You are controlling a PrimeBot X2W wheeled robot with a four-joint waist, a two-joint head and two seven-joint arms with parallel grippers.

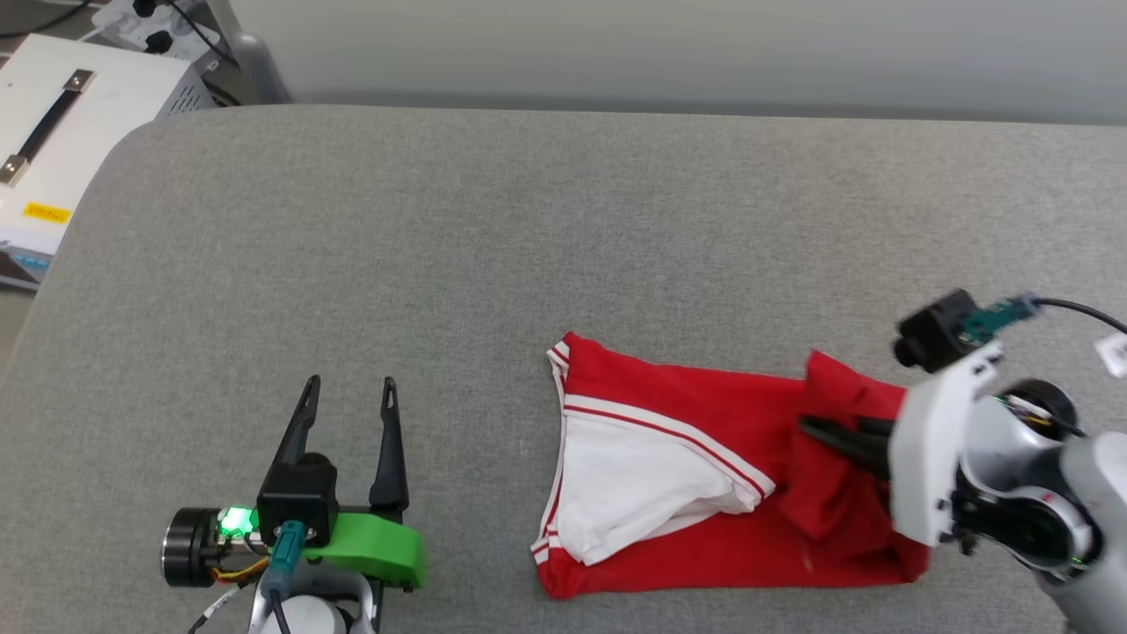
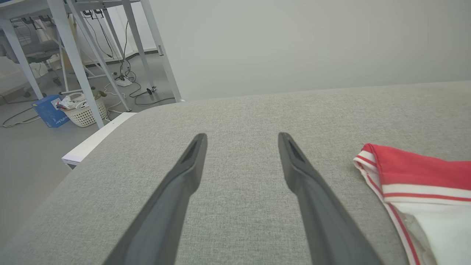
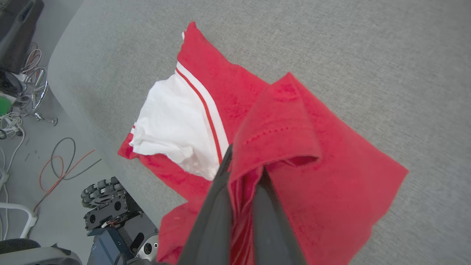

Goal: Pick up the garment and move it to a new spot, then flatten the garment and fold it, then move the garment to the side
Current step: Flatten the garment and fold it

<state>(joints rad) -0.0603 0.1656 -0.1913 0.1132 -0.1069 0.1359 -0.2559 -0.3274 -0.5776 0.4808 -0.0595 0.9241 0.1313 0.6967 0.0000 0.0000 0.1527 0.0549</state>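
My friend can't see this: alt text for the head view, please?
The robot's right hand pinches a raised fold of a red and white garment on a grey surface; its open left hand is clear of it.

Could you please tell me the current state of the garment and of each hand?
garment: lying crumpled and partly folded on the grey table, with one red edge pinched up.
left hand: open, empty, apart from the garment.
right hand: shut on the garment's red edge.

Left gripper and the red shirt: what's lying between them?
Nothing. In the head view, only bare grey table lies between the left gripper and the shirt.
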